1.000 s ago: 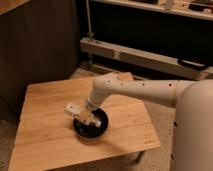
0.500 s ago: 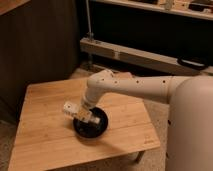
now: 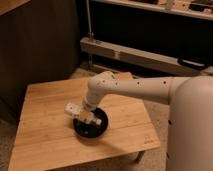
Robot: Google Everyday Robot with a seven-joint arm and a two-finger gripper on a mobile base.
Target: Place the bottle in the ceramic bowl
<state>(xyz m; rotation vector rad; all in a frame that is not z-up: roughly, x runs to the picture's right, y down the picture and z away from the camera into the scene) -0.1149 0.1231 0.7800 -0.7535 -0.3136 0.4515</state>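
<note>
The ceramic bowl (image 3: 90, 127) is a glossy black round dish on the wooden table (image 3: 45, 135), right of its middle. My gripper (image 3: 84, 115) hangs at the end of the white arm, directly over the bowl's left half. The pale, whitish shape lying roughly level is part of the gripper. One end sticks out to the left past the bowl's rim. The gripper is open. I cannot tell whether the bottle touches the bowl.
The arm's white forearm (image 3: 135, 90) crosses the table's back right corner, and the robot's body (image 3: 192, 130) fills the right side. A dark cabinet (image 3: 40, 45) stands behind the table on the left, and a metal shelf rail (image 3: 135, 55) runs along the back.
The gripper has stayed over the bowl. The arm's elbow has shifted slightly.
</note>
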